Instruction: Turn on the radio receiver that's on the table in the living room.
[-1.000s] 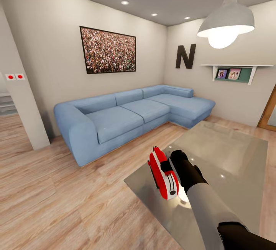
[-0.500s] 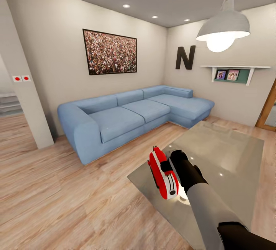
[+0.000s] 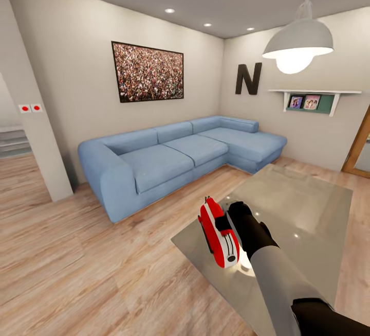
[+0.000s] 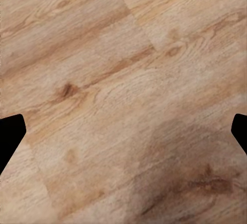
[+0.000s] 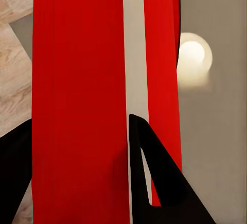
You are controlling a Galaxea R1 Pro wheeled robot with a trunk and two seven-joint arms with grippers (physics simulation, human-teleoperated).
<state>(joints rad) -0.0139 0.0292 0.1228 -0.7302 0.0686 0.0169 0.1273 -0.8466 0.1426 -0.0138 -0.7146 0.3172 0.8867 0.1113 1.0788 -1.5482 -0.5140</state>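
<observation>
Only the camera has drifted slightly; the right claw (image 3: 222,224) stays pinching the thin red, white-striped radio receiver (image 3: 218,233) upright over the glossy grey table (image 3: 308,212). Judging by this, reaching is done and the switch-on remains unconfirmed. The left claw (image 4: 123,131) hangs spread above the wood-plank floor (image 4: 103,54).

The table (image 3: 303,207), low and rectangular with a glossy grey top, fills the lower right of the head view, standing on the wood plank floor (image 3: 77,269). Its top mirrors the lamp as a bright spot. The blue corner sofa (image 3: 174,156) rests on the floor at centre.
</observation>
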